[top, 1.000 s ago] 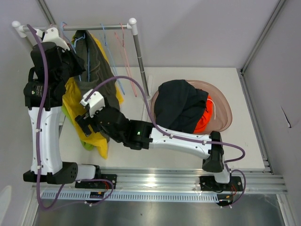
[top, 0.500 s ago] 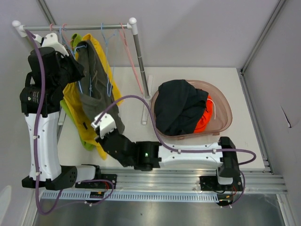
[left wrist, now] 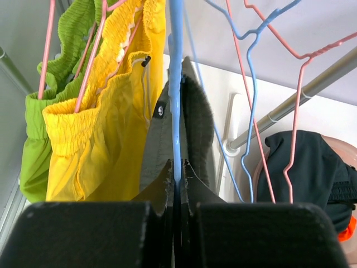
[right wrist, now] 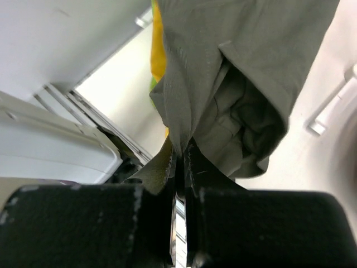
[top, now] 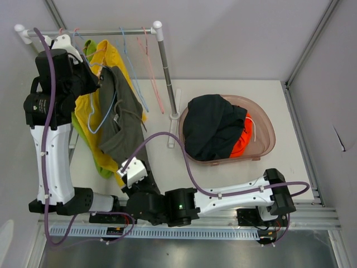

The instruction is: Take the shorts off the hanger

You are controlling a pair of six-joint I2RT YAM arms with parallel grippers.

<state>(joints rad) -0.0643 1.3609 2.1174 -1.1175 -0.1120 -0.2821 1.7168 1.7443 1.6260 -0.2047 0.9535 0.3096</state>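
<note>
At the near edge of the surface (top: 290, 111), the right fingers (right wrist: 195, 201) are pinched shut on the bottom hem of the dark olive-grey shorts (top: 125, 120), which run taut and slanting from that grip up to a blue hanger (left wrist: 176, 84). The left fingers (left wrist: 189, 223) are clamped tight on the hanger's wire, with the shorts' waist folded over it. The cloth looks light, soft and limp. It should stretch and slide rather than resist, so a doubled fold at the hem seems the surest hold, while the thin, springy hanger needs steadying against the pull. Beside them, the yellow shorts (left wrist: 106, 139) and the lime green shorts (left wrist: 61, 56) still hang on pink hangers (left wrist: 89, 67) from the rail (top: 111, 32). Well apart to the right, the black shorts (top: 212, 125) lie heaped over the orange shorts (top: 241, 142) in a brown tub (top: 268, 134).
</note>
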